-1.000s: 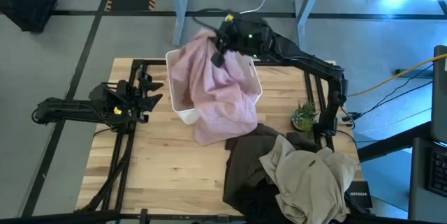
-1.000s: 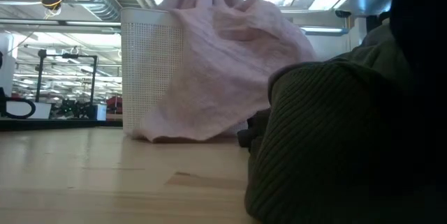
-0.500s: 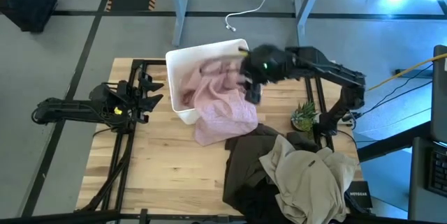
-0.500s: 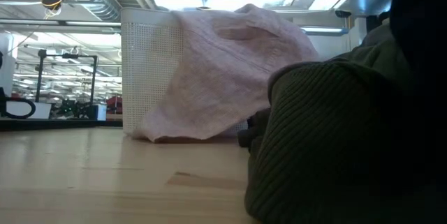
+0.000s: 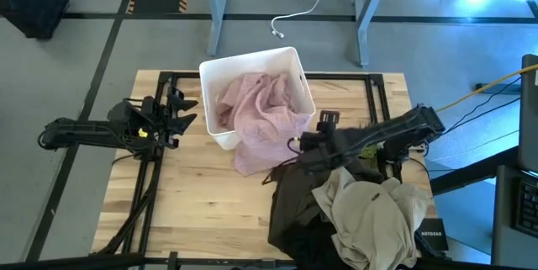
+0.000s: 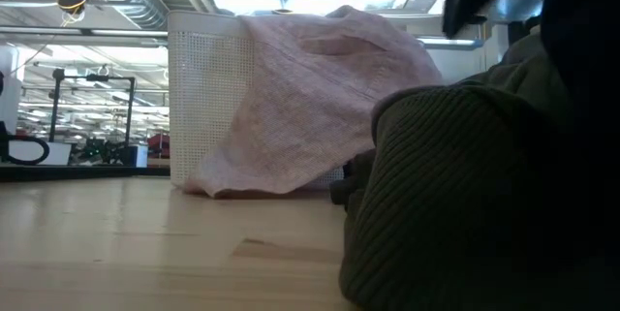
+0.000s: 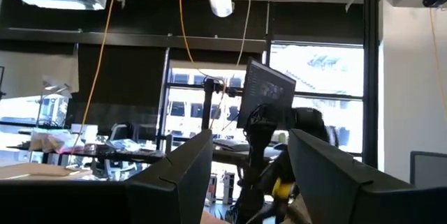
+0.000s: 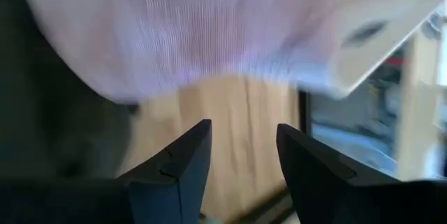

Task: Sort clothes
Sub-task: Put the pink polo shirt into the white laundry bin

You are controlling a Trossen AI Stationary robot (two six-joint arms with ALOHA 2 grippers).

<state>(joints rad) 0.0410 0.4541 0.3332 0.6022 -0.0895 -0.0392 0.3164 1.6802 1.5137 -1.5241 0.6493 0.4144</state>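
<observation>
While the empty right gripper hovered open beside the bin, the limp, light pink garment draped over its near rim, best pinched at a bunched fold.

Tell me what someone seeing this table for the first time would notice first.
Most striking is the pink garment spilling out of the white bin at the table's back, one end draped over the rim onto the wood. Next comes the heap at the front right, a beige garment lying on a dark olive one. The right gripper, open and empty, hovers between bin and heap, while the left gripper waits open at the left edge.
</observation>
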